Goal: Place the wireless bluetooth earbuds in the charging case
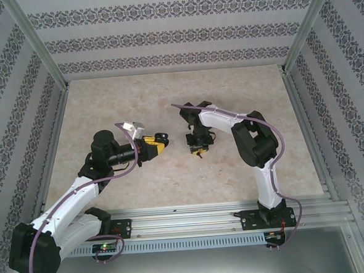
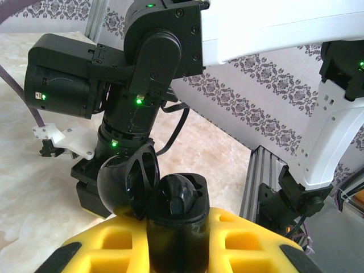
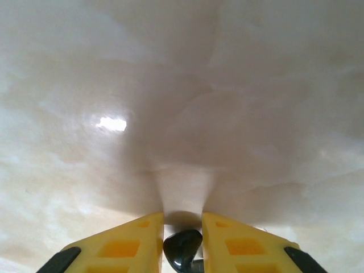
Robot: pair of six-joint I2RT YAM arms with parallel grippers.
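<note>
My left gripper [image 1: 153, 144] is shut on the black charging case [image 2: 177, 227], which it holds upright between its yellow fingers [image 2: 250, 239]. The case's lid [image 2: 128, 182] is hinged open to the left. One black earbud [image 2: 181, 196] sits in the case's top. From above, the case [image 1: 162, 136] points towards my right gripper [image 1: 198, 149], a short way to its right. That right gripper [image 3: 183, 242] hangs low over the marble tabletop, with both yellow fingers [image 3: 133, 244] pressed against a second glossy black earbud [image 3: 183, 250].
The right arm's black wrist [image 2: 136, 85] looms close behind the case. Aluminium frame posts [image 2: 259, 176] and patterned walls [image 1: 176, 35] enclose the beige marble table [image 1: 136, 102]. A rail [image 1: 187, 220] runs along the near edge.
</note>
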